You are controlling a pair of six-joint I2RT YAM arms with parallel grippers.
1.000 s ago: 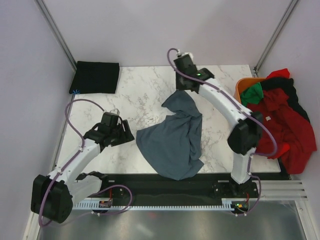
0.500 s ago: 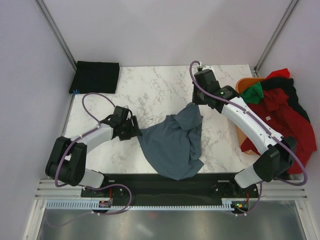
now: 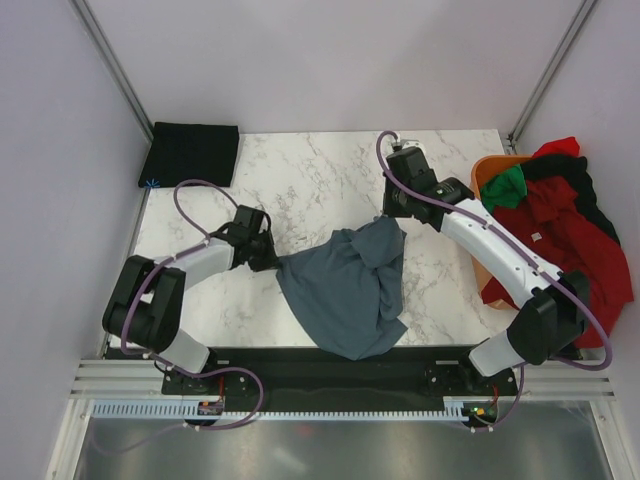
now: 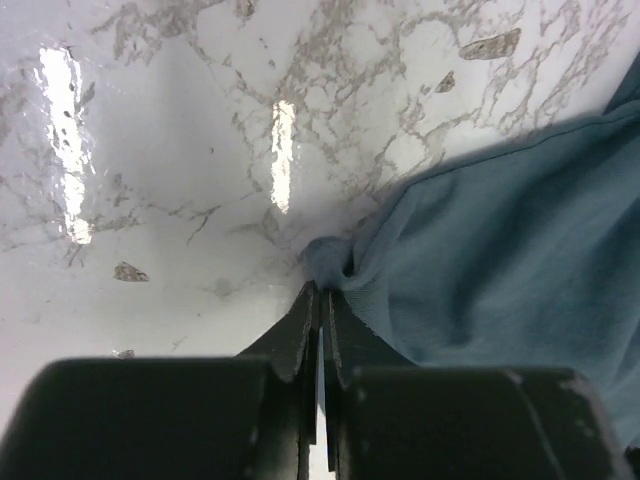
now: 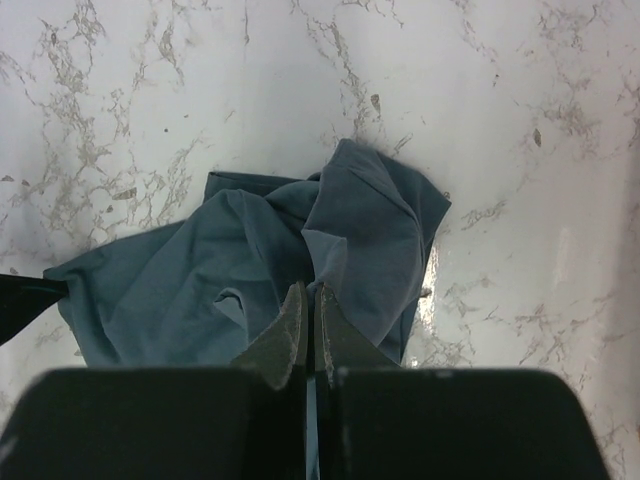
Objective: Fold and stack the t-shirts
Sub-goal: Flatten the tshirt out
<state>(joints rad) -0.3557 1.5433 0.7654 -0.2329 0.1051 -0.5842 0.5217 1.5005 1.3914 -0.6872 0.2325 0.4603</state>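
Note:
A crumpled blue-grey t-shirt (image 3: 345, 285) lies on the marble table (image 3: 300, 190), reaching its front edge. My left gripper (image 3: 270, 262) is low at the shirt's left corner and is shut on a pinch of the cloth; the left wrist view shows the t-shirt (image 4: 500, 250) bunched at the closed left gripper (image 4: 322, 290). My right gripper (image 3: 388, 216) is shut on the shirt's upper right edge, holding that part raised. From the right wrist camera the t-shirt (image 5: 250, 270) hangs from the closed right gripper (image 5: 309, 290). A folded black t-shirt (image 3: 190, 153) lies at the back left corner.
An orange basket (image 3: 490, 172) at the table's right edge holds red, green and black garments (image 3: 565, 240) that spill over the side. Metal frame posts (image 3: 110, 60) rise at the back corners. Purple walls close in left and right.
My left arm reached right to the shirt's left corner and its gripper closed on the cloth. My right arm carried the shirt's upper edge to the right and slightly forward.

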